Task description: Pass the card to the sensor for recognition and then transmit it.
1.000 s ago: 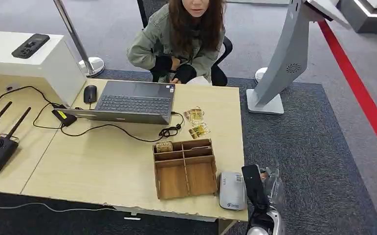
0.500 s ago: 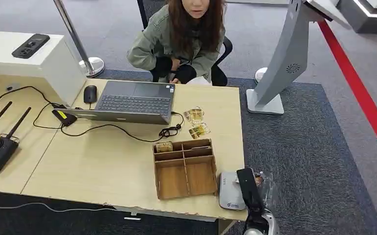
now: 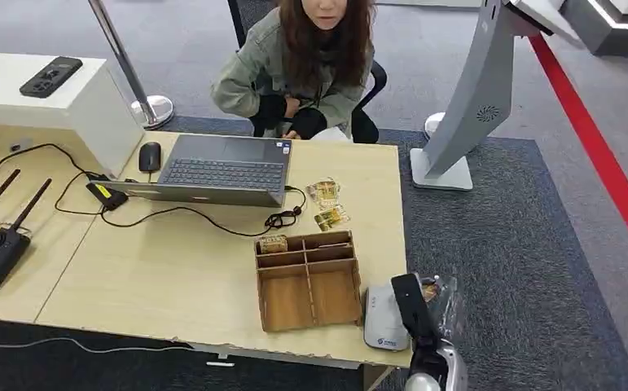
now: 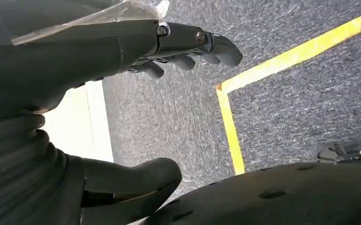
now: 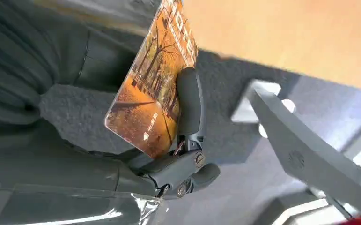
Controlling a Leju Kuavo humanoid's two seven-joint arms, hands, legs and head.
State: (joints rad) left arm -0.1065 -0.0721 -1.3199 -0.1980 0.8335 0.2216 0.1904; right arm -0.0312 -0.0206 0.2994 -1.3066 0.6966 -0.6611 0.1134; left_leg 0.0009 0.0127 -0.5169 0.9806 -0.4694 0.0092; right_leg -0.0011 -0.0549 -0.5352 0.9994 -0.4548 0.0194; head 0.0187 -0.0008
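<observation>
The card is a thin, glossy rectangle with rounded corners, printed with an orange autumn tree scene. It sits in the right hand, pinched between a thick grey thumb behind it and dark, smooth fingers laid across its face. In the head view the right hand hovers at the near right corner of the table, with clear crinkled plastic wrapped around the wrist. Just beside the fingers, toward the table's middle, lies the sensor, a flat grey slab with rounded corners; the dark part of the hand overlaps its edge. Whether they touch I cannot tell.

Next along is a shallow wooden tray split into compartments, one far compartment holding a small patterned card. Past the tray, further from the fingers, two more loose cards lie on the pale wood-grain top, near a coiled black cable and an open grey laptop. A black mouse sits beside the laptop. A person in a grey-green jacket sits behind the table. A slanted grey kiosk stand rises from the dark carpet to the right.

The left hand hangs above speckled grey carpet with a yellow line, its fingers loosely curled apart, holding nothing.
</observation>
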